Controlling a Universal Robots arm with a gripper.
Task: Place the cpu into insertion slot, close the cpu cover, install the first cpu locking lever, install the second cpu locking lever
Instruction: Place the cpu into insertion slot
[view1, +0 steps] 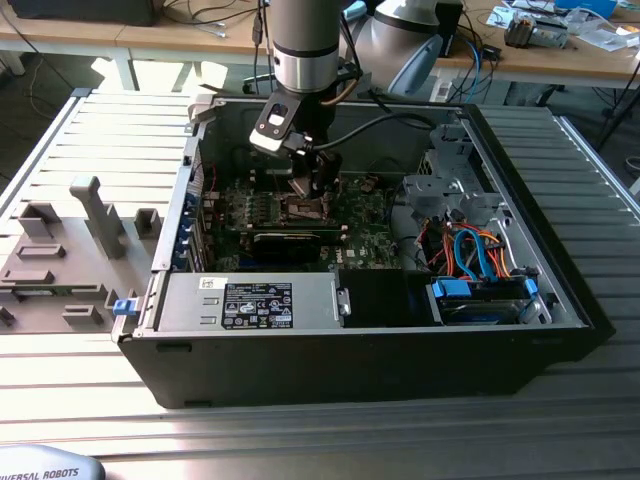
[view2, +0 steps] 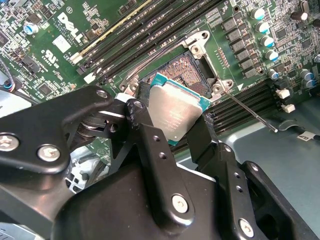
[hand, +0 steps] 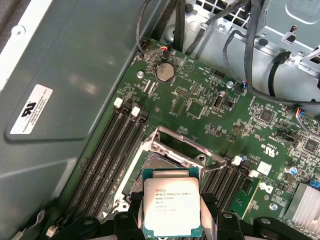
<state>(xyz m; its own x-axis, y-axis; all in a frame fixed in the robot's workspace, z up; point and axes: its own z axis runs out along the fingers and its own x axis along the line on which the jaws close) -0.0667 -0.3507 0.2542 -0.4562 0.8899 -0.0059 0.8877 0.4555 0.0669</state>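
My gripper (view2: 172, 120) is shut on the cpu (view2: 175, 112), a small square chip with a silver top and a green edge, held by two opposite sides between black fingers (view2: 145, 127). In the first wrist view the cpu (hand: 171, 207) hovers just short of the insertion slot (hand: 151, 165), whose dark contact field lies bare. The cpu cover (hand: 190, 143) stands hinged up behind the slot. In the second wrist view the insertion slot (view2: 187, 67) shows past the chip, and a thin locking lever (view2: 250, 111) sticks out free beside it. In the exterior view the gripper (view1: 312, 190) hangs over the motherboard inside the open case.
Black memory slots (hand: 107, 150) flank the socket on both sides. Cable bundles (hand: 250, 55) and a metal drive cage lie beyond the board. The case wall (hand: 75, 75) rises close by. A labelled power supply (view1: 255, 303) and a drive bay with blue and orange cables (view1: 480, 265) fill the front. Grey fixtures (view1: 60, 260) sit outside the case.
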